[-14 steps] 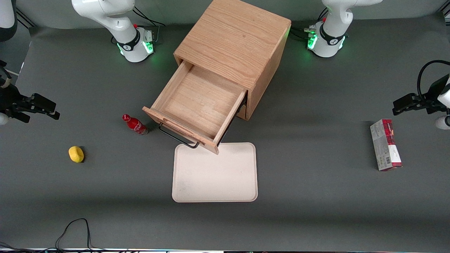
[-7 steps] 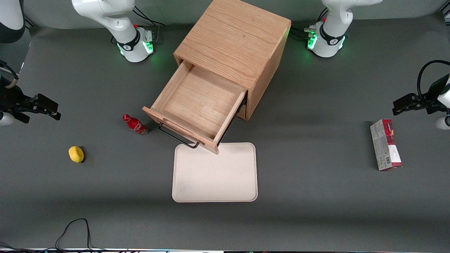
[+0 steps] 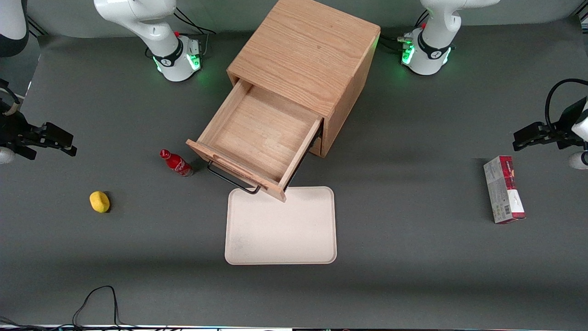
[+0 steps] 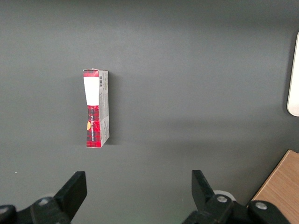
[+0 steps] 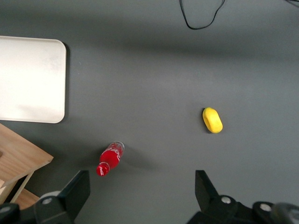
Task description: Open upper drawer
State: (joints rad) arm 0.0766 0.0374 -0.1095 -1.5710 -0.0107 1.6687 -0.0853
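Observation:
The upper drawer point(image 3: 262, 133) of the light oak cabinet point(image 3: 305, 55) stands pulled far out, with nothing inside. Its black wire handle point(image 3: 232, 180) faces the front camera, just above the tray's edge. A corner of the drawer front shows in the right wrist view point(image 5: 21, 156). The bottom drawer is hidden beneath it. My right gripper point(image 3: 66, 141) hangs open and empty toward the working arm's end of the table, well away from the cabinet. In the right wrist view the gripper point(image 5: 141, 186) has its jaws wide apart over bare mat.
A red bottle point(image 3: 177, 164) lies beside the drawer front and also shows in the right wrist view point(image 5: 110, 157). A yellow lump point(image 3: 99, 202) lies nearer the front camera. A cream tray point(image 3: 281, 225) lies before the drawer. A red-and-grey box point(image 3: 504, 188) lies toward the parked arm's end.
My right gripper has only shifted slightly in place at the working arm's end. The drawer and the objects have not moved.

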